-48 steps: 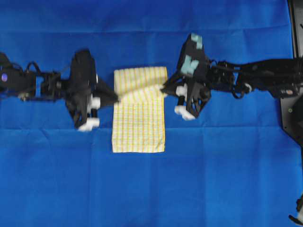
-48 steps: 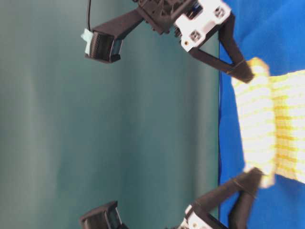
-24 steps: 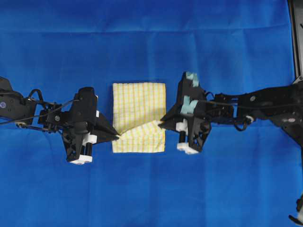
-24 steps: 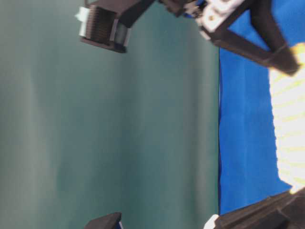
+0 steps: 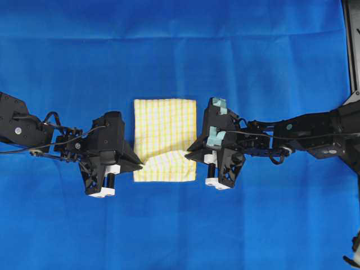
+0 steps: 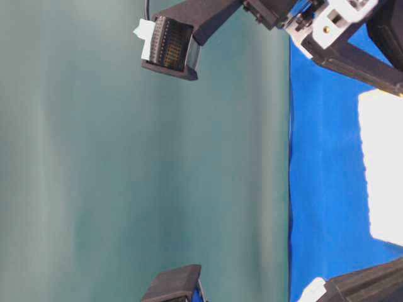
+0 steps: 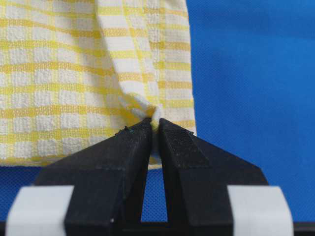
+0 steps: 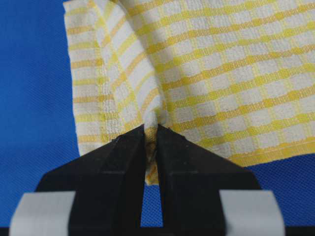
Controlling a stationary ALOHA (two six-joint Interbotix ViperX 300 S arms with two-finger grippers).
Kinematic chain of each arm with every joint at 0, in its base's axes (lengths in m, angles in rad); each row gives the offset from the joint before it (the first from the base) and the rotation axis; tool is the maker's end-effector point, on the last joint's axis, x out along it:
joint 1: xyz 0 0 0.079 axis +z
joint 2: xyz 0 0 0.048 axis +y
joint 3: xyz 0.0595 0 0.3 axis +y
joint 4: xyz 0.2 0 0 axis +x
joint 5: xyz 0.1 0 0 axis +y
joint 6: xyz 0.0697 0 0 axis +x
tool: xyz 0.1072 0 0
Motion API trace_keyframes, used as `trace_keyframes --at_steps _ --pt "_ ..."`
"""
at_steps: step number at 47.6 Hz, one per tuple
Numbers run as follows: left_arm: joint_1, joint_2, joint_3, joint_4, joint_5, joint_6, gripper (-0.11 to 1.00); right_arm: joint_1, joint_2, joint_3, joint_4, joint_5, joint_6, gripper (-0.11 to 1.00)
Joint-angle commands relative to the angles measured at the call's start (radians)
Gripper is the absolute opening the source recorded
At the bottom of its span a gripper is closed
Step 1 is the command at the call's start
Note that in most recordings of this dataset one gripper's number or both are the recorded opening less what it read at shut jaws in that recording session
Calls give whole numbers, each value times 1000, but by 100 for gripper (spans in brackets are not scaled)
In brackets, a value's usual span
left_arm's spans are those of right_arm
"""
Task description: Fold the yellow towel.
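Note:
The yellow towel (image 5: 165,138) lies in the middle of the blue cloth, its folded-over layer reaching almost to its near edge. My left gripper (image 5: 140,164) is shut on the towel's corner at the lower left; the left wrist view shows the pinched fabric (image 7: 147,105) bunched between the black fingertips (image 7: 130,140). At the lower right my right gripper (image 5: 191,155) is shut on the other corner, and in the right wrist view the towel (image 8: 211,73) wrinkles into its tips (image 8: 151,130). In the table-level view the towel (image 6: 384,170) is a washed-out pale patch.
A large plain blue cloth (image 5: 180,50) covers the whole table. A dark frame edge (image 5: 350,45) runs down the far right. A teal backdrop (image 6: 126,157) fills the table-level view beyond the cloth's edge.
Both grippers have carried the towel's held corners toward the near edge, laying the top layer over the lower half. The visible towel has become shorter.

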Motion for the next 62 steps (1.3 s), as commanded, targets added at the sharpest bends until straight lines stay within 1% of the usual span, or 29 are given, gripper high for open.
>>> trace_keyframes --at_steps 1,6,7,9,10,11,13,19,21,22,23,24,28,33,39,47,53,55,62 --pt "-3 -11 -21 0 -6 3 5 14 -6 -25 2 -8 2 7" --pt "-2 -12 -28 0 -6 3 5 20 -5 -32 2 -6 2 7" --pt "-2 -12 -28 0 -6 3 6 20 -5 -34 2 -6 2 8" --pt "0 -17 -28 0 -5 6 7 20 -6 -35 2 -2 2 13" --pt "0 -20 -28 0 -5 8 8 20 -9 -35 2 -2 2 17" --pt "0 -26 -28 0 -5 9 11 21 -12 -35 2 0 2 23" --pt "0 -46 -26 0 2 12 18 20 -21 -35 2 8 0 34" --pt "0 -118 -14 0 61 17 47 20 -83 -21 -3 38 -11 67" --pt "0 -155 -8 0 97 15 55 20 -107 -12 -8 44 -12 77" --pt "0 -169 -5 0 110 15 59 20 -121 -8 -9 46 -15 79" --pt "0 -183 0 0 124 12 64 20 -137 0 -12 48 -17 79" --pt "0 -196 3 0 138 12 67 20 -152 6 -14 49 -17 79" --pt "0 -253 21 0 184 9 74 17 -227 48 -25 51 -23 76" --pt "0 -333 63 0 210 8 72 8 -324 106 -31 51 -32 75" --pt "0 -443 127 0 210 9 72 -5 -460 190 -32 51 -52 75" --pt "8 -640 244 0 210 15 72 -21 -635 288 -32 60 -83 75" --pt "28 -775 311 6 215 26 72 -48 -769 345 -40 97 -115 75" --pt "35 -815 333 6 218 40 72 -57 -801 362 -41 107 -126 75" --pt "52 -948 407 8 221 129 72 -98 -920 433 -44 132 -160 75"
